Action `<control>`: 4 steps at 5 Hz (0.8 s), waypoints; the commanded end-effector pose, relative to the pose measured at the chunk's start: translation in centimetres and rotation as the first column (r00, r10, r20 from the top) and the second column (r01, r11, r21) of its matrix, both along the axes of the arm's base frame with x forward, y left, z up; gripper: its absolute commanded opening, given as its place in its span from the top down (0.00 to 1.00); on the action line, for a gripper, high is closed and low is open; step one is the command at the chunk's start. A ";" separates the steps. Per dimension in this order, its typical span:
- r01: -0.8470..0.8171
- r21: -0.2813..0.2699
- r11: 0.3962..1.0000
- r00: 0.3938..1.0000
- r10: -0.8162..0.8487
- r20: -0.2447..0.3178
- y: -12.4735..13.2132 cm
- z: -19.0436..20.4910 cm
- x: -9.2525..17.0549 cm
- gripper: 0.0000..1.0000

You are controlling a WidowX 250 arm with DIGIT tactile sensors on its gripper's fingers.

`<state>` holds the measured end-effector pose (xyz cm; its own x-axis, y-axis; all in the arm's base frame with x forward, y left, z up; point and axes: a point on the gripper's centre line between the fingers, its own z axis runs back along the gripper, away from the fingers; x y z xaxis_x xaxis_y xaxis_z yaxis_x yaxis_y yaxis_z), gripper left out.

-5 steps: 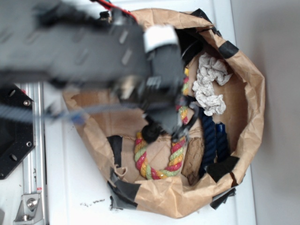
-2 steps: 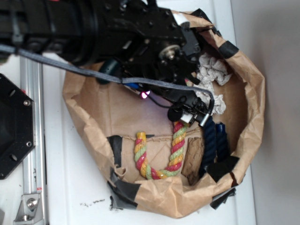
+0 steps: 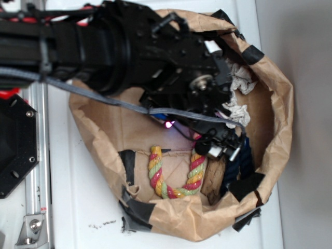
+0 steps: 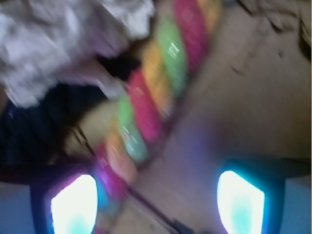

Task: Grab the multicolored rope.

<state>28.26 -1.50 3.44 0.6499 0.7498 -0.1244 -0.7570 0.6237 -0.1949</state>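
The multicolored rope (image 3: pixel 176 176) lies bent in a U on the floor of a brown paper bag (image 3: pixel 275 119), its red, yellow and green strands twisted together. One arm of the U ends near a patch of black tape (image 3: pixel 127 165); the other arm runs up under the black robot arm (image 3: pixel 129 52). In the wrist view the rope (image 4: pixel 151 92) crosses the picture on a slant, blurred, and its lower part passes just beside the left glowing fingertip (image 4: pixel 73 204).

The hand (image 3: pixel 222 147) hangs over the upper end of the rope's right arm. Its two fingers stand apart in the wrist view, with bare brown paper between them, so it is released and grips nothing.

Just right of the rope stands a brown piece of wood (image 3: pixel 212 179), and beyond it a dark blue rope (image 3: pixel 241 158), mostly hidden by the hand. A crumpled white cloth (image 3: pixel 239 85) lies higher in the bag, partly behind the arm. The bag rests on a white counter (image 3: pixel 83 207).
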 end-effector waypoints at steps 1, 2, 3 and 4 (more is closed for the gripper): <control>0.025 0.007 1.000 1.000 -0.025 0.001 0.3 -2.0 0.9 0.00; 0.079 0.028 0.997 0.996 -0.077 -0.047 -0.5 -2.8 1.3 0.70; 0.144 0.038 0.989 0.986 -0.140 -0.085 -1.7 -3.5 0.2 1.00; 0.248 -0.015 0.969 0.967 -0.248 -0.051 -2.2 -3.0 -2.2 1.00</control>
